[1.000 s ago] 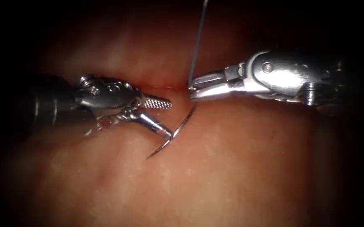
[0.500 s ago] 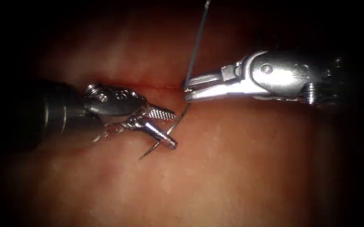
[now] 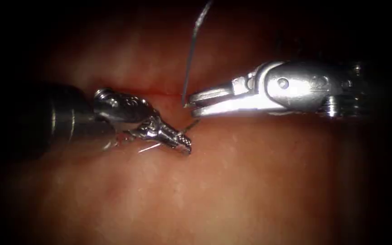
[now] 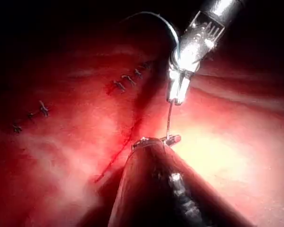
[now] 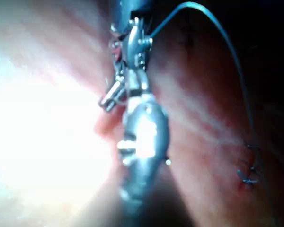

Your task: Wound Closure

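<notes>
One thin curved steel needle [image 3: 187, 127] sits just below the red cut [image 3: 159, 94], clamped mid-curve in the left silver needle driver [image 3: 184, 140]; the right silver driver [image 3: 189, 103] pinches the needle's tail end over pink tissue [image 3: 250, 181]

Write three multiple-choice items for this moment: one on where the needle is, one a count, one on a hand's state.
1. Where is the needle?
A. in both hands
B. in the right hand only
C. lying free on the tissue

2. How many hands show in the endoscope view?
A. one
B. two
C. three

3. The right hand's jaws are:
A. wide open
B. shut on the needle's tail end
C. shut on the tissue

Key:
1 A, the left hand's jaws are shut on it about mid-curve, the right hand's on its tail end, and the needle seems to be out of the tissue.
2 B, one enters from each side.
3 B, the thread rises from its closed tip.
</notes>
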